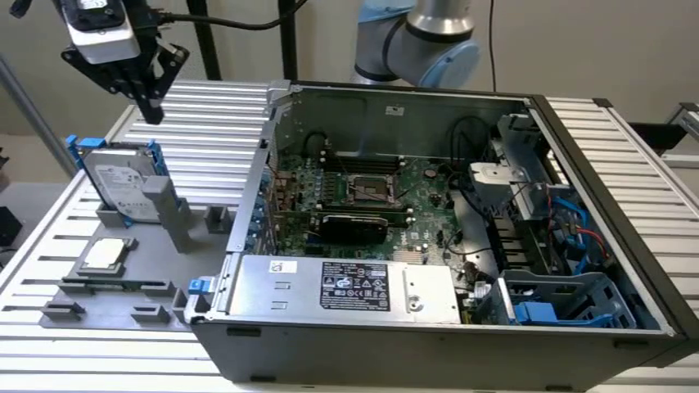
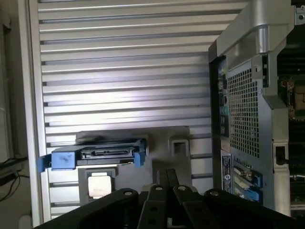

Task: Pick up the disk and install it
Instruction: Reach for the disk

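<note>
Blue-framed disk (image 1: 118, 182): stands on edge in a slot of the grey fixture (image 1: 131, 288) at the exterior view's left, outside the case (image 1: 437, 360). Its white label faces the exterior camera. In the wrist view it is seen edge-on (image 2: 95, 155), connector side up.
Gripper (image 1: 152, 113): hangs in the air above and behind the disk, well apart from it and touching nothing.
Fingers: together, tips meeting in a point, with nothing between them. The wrist view (image 2: 167, 174) shows the same.
Chip (image 1: 104, 254): lies flat on the fixture just in front of the disk. It is not the target.
Case: open on its side on the slatted table (image 1: 644, 147). The board is exposed, the silver box (image 1: 339, 286) sits at the near edge, and a blue-grey bay (image 1: 568, 301) is at the exterior view's right.
Step in hand: by my reading, the approach for the pick. The disk is not yet held and nothing is installed.
What the grasp calls for: fingers spread wider than the disk's thickness, lined up across its flat faces, and a straight descent over its top edge. The chip and the fixture posts must stay clear.
Risk: with a skewed approach the fingers could catch on the blue frame and tip the disk in its slot.
</note>
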Robot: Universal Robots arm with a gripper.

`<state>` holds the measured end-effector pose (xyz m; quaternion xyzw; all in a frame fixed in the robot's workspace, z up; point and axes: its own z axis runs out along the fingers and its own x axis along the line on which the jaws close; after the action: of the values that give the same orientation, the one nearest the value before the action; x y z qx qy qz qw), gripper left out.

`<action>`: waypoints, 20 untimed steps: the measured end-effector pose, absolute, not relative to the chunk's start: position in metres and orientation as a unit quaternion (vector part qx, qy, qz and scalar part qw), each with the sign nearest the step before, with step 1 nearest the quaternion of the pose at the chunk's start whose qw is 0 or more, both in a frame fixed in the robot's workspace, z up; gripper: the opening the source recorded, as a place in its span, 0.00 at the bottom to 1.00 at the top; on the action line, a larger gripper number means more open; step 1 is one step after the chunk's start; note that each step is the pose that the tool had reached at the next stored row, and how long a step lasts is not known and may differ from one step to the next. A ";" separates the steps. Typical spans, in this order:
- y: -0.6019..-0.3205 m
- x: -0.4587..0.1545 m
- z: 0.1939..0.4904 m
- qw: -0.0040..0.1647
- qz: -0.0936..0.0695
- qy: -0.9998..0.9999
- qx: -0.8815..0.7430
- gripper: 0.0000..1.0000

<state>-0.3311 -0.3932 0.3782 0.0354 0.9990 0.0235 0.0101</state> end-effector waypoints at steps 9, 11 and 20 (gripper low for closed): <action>-0.391 -0.372 0.375 0.010 0.023 0.999 0.035 0.00; -0.390 -0.381 0.374 0.009 0.022 0.999 0.035 0.00; -0.383 -0.422 0.370 0.008 0.022 0.999 0.035 0.00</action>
<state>-0.4217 -0.3826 0.3695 0.0354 0.9991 0.0219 0.0082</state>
